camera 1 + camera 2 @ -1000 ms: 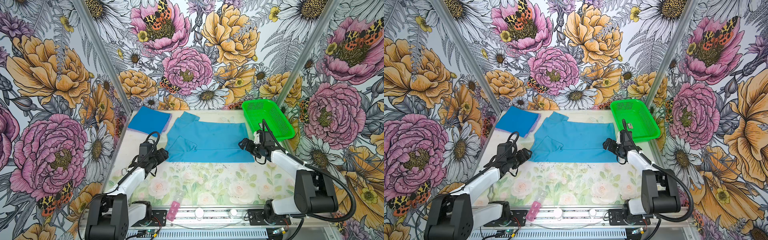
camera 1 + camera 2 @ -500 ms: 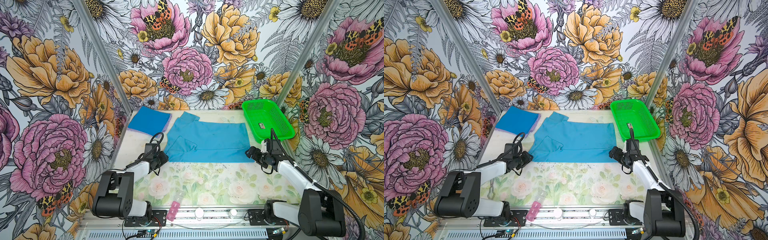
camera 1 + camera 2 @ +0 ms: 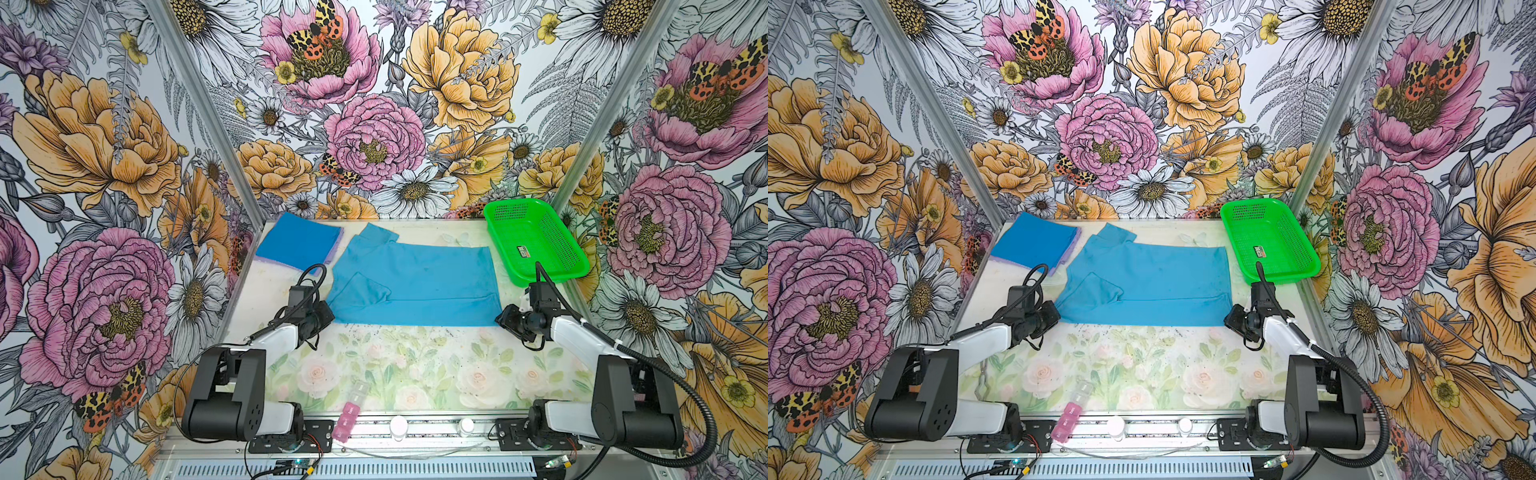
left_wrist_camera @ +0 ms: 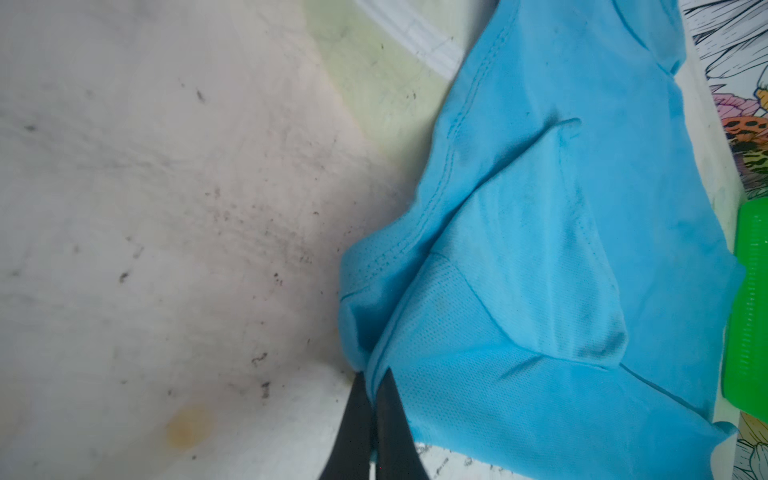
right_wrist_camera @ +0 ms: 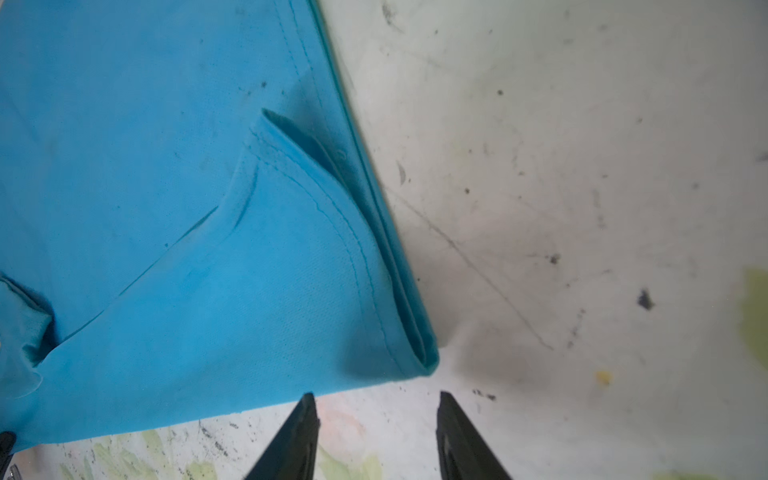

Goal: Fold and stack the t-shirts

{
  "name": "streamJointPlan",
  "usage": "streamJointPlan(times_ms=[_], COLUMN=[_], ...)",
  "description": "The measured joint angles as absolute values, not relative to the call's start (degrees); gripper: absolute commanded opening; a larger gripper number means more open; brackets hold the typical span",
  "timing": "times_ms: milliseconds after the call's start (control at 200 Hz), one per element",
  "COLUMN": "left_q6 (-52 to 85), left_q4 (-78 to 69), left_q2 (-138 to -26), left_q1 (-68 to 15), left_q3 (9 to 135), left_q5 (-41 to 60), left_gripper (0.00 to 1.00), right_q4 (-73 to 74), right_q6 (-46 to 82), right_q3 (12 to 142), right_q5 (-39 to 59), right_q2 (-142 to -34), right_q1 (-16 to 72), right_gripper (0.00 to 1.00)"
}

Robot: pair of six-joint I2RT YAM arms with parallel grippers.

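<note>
A teal-blue t-shirt [image 3: 415, 282] [image 3: 1150, 282] lies flat mid-table, partly folded, one sleeve laid over its left side. My left gripper [image 3: 328, 318] [image 4: 376, 374] is shut on the shirt's near-left corner, with cloth [image 4: 540, 291] pinched between the black fingers. My right gripper [image 3: 500, 322] [image 5: 376, 395] stands open just off the near-right corner [image 5: 419, 361] and does not touch it. At the back left a deeper blue folded t-shirt [image 3: 297, 245] [image 3: 1034, 241] rests on a lavender one [image 3: 337, 243].
A green mesh basket [image 3: 548, 276] [image 3: 1279, 276] sits at the back right, close behind my right arm. A pink pill box [image 3: 347, 419] and two small white-capped bottles [image 3: 398, 426] lie at the front edge. Flowered walls close three sides.
My left gripper has shut on the shirt's near-left corner. My right gripper has come forward along the shirt's right edge to its near corner.
</note>
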State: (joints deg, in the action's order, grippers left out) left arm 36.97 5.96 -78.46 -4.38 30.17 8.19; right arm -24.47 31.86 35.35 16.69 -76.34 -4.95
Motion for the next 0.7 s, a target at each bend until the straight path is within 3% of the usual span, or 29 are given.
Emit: streamJointPlan(times_ms=[310,525,625,700], left_q6=[36.9,37.1,37.1,37.4], left_q4=[6.6,8.1,9.3,10.2], left_q2=[-78.1,-73.8,-71.8,-70.0], left_q1=[-4.4,-4.4,-4.3,-4.1], left_q3=[29.6,29.2,29.2,28.9], left_q5=[8.0,6.6,5.9,5.2], left_gripper=[0.00,0.00,0.00,0.00], right_q4=[-24.6,-23.7,-23.3,-23.3], right_q6=[31.6,31.2,30.9,30.5], right_q3=[35.4,36.7,37.1,37.2], right_q5=[14.5,13.5,13.5,13.5], right_q2=[-78.8,-81.6,-82.5,-82.4], right_q1=[-4.8,-4.5,-3.7,-2.9], right_gripper=[0.42,0.17,0.00,0.00])
